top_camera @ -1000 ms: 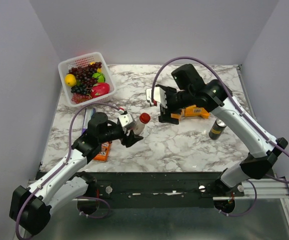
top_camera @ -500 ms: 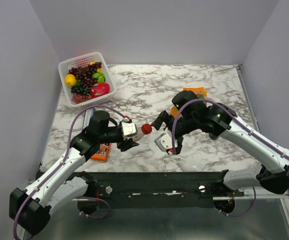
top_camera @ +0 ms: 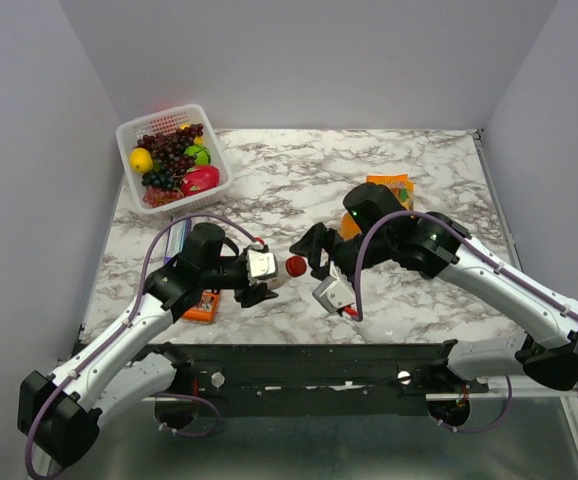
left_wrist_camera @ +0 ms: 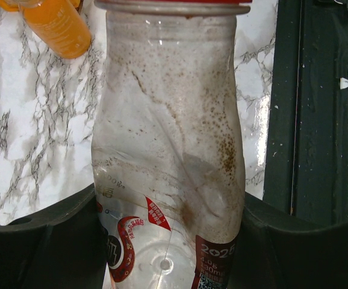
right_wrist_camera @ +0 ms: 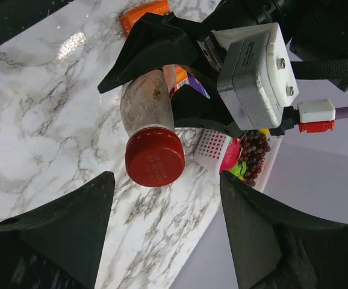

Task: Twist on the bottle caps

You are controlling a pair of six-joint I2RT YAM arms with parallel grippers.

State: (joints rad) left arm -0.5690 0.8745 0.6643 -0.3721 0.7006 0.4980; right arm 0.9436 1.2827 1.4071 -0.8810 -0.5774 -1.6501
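I am gripping the clear bottle (left_wrist_camera: 168,150) in the clenched left gripper (left_wrist_camera: 169,195), tipping it rightward above the near middle of the marble table (top_camera: 269,165) with its red cap (right_wrist_camera: 155,158) sitting on the neck — the right gripper (right_wrist_camera: 167,178) is hanging spread wide around that cap without touching it — and the orange bottle (top_camera: 389,187) is lying farther right.
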